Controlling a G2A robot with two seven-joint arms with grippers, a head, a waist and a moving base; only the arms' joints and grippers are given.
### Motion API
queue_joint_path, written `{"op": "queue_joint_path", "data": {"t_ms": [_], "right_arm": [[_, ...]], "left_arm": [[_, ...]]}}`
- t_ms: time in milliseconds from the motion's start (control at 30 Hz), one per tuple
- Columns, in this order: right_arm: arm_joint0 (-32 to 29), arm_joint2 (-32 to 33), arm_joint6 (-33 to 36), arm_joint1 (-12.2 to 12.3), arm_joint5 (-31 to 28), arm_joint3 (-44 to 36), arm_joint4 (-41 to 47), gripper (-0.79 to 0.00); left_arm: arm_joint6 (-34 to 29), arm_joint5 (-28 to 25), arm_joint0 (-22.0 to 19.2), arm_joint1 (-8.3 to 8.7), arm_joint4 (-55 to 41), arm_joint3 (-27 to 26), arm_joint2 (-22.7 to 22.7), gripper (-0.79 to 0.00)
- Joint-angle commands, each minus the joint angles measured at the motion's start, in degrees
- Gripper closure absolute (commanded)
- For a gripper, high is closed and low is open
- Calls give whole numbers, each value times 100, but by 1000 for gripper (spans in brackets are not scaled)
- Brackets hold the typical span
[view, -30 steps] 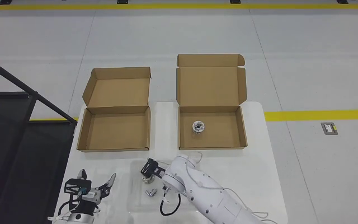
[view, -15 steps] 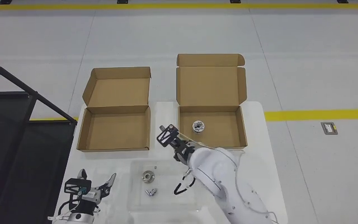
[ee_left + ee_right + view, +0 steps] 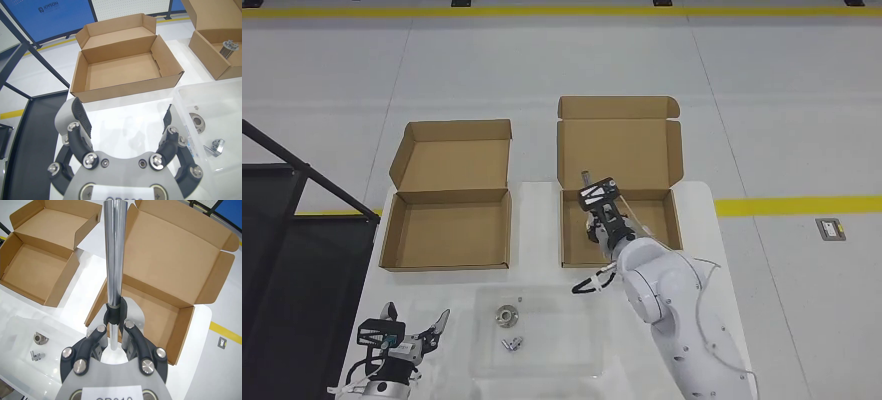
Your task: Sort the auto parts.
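Table [image 3: 535, 250] | right box [image 3: 652, 235]: part [image 3: 226, 49] | tray [image 3: 562, 345]: flange [image 3: 506, 316], bracket [image 3: 511, 344] | right end effector [image 3: 115, 311] grips rod [image 3: 113, 256] | left end effector [image 3: 122, 107] wide

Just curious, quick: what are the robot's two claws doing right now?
Left gripper: open, empty.
Right gripper: shut on the metal rod.

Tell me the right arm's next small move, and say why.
Probably lower the chrome shaft into the right box. The right hand is shut on the shaft and hangs over that box, where a similar shafted part already stands, so this looks like the matching place to set it down.
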Motion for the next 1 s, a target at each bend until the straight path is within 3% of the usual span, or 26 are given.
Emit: {"op": "queue_joint_path", "data": {"t_ms": [0,100,200,300,433,600,800,967], "right_arm": [[-21,-1,-30,0,4,25,14,0],[130,21,-288,-5,61,522,-97,0],[476,57,-526,22,-294,1055,-431,0],[862,180,-754,69,-1023,1692,-494,0],[1570,200,-489,115,-1946,2826,-720,0],[2348,-42,-329,86,-2709,4271,-884,0],[2997,-372,-501,-28,-2977,5778,-954,0],[3338,-478,-878,-128,-2822,6687,-809,0]], "left_arm": [[0,0,0,0,0,0,0,-785],[0,0,0,0,0,0,0,-785],[0,0,0,0,0,0,0,-785],[0,0,0,0,0,0,0,-785],[0,0,0,0,0,0,0,-785],[0,0,0,0,0,0,0,-785],[0,0,0,0,0,0,0,-785],[0,0,0,0,0,0,0,-785]]}}
